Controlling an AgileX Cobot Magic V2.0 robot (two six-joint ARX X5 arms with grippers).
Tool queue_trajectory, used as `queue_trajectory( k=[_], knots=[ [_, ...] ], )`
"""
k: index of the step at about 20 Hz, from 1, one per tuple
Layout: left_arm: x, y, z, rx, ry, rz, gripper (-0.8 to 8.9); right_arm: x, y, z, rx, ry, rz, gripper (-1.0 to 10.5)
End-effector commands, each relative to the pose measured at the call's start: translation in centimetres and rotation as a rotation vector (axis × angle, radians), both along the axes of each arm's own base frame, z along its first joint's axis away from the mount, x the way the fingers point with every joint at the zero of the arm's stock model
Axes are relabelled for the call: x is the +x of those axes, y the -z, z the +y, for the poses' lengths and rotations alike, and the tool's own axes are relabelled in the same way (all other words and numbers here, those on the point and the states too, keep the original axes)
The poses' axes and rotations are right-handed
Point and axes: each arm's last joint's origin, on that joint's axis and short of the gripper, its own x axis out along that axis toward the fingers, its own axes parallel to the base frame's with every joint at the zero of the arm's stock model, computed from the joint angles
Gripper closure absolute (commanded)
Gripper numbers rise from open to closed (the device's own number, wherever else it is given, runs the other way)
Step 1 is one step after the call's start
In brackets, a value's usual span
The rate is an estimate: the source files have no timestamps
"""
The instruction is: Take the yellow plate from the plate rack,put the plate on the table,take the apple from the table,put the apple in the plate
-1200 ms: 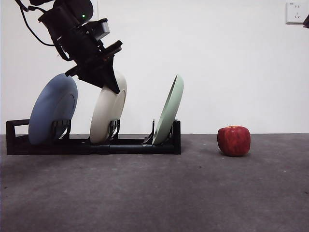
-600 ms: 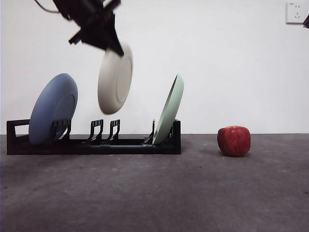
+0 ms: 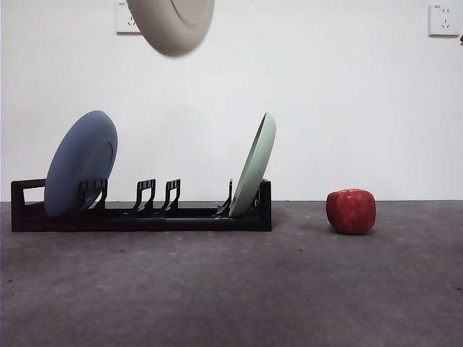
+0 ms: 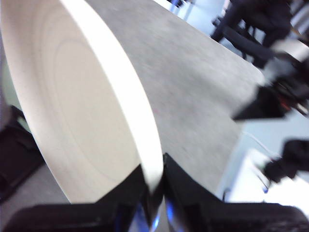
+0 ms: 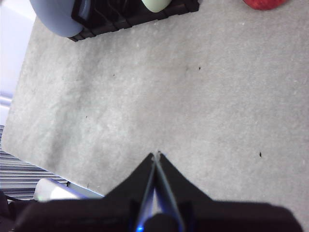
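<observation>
Left gripper clamped on rim of yellow plate, one of its fingers on each side of rim. Plate held edge-on, hollow face showing. Grey surface behind, blurred. Plate rack dark at frame edge, partly hidden.
</observation>
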Motion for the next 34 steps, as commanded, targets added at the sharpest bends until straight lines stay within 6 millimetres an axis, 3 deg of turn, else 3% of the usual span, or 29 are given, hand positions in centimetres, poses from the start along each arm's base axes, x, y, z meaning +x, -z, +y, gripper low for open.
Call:
queue_trajectory(
  k=[1, 3, 5, 7, 10, 14, 17, 23, 26, 30, 34],
  knots=[
    [-2.6, -0.6, -0.2, 0.020, 0.094, -0.046, 8.22, 0.0, -0.2, 0.0, -0.013, -0.021, -0.026, 9.5],
    [-5.5, -0.8, -0.4, 0.009, 0.158, -0.064, 8.22, 0.0, -0.2, 0.0, -0.012, -0.021, -0.026, 9.5],
    [-7.7, 0.4, -0.5, 0.022, 0.234, -0.064, 8.22, 0.0, -0.2, 0.0, -0.011, -0.022, -0.025, 9.5],
    [-9.5, 2.8, -1.0, 0.035, 0.314, -0.046, 8.22, 0.0, -0.2, 0.0, -0.010, -0.023, -0.025, 9.5],
    [-11.2, 8.2, -1.7, 0.057, 0.374, -0.066, 8.22, 0.0, -0.1, 0.0, -0.020, -0.035, -0.034, 9.5],
    [-10.9, 15.8, -3.0, 0.303, 0.281, -0.086, 8.22, 0.0, -0.1, 0.0, -0.025, -0.042, -0.041, 9.5],
    [-10.7, 20.0, -5.1, 0.458, 0.277, -0.120, 8.22, 0.0, -0.1, 0.0, -0.033, -0.050, -0.050, 9.5],
    [-10.8, 23.9, -10.5, 0.782, 0.239, -0.389, 8.22, 0.0, -0.1, 0.0, -0.036, -0.054, -0.054, 9.5],
    [-10.7, 27.1, -12.2, 0.944, 0.262, -0.384, 8.22, 0.0, -0.1, 0.0, -0.036, -0.054, -0.054, 9.5],
    [-11.1, 29.9, -14.2, 1.007, 0.309, -0.391, 8.22, 0.0, -0.1, 0.0, -0.036, -0.055, -0.054, 9.5],
    [-11.8, 30.3, -14.8, 1.008, 0.330, -0.421, 8.22, 0.0, -0.1, 0.0, -0.037, -0.054, -0.054, 9.5]
  ],
)
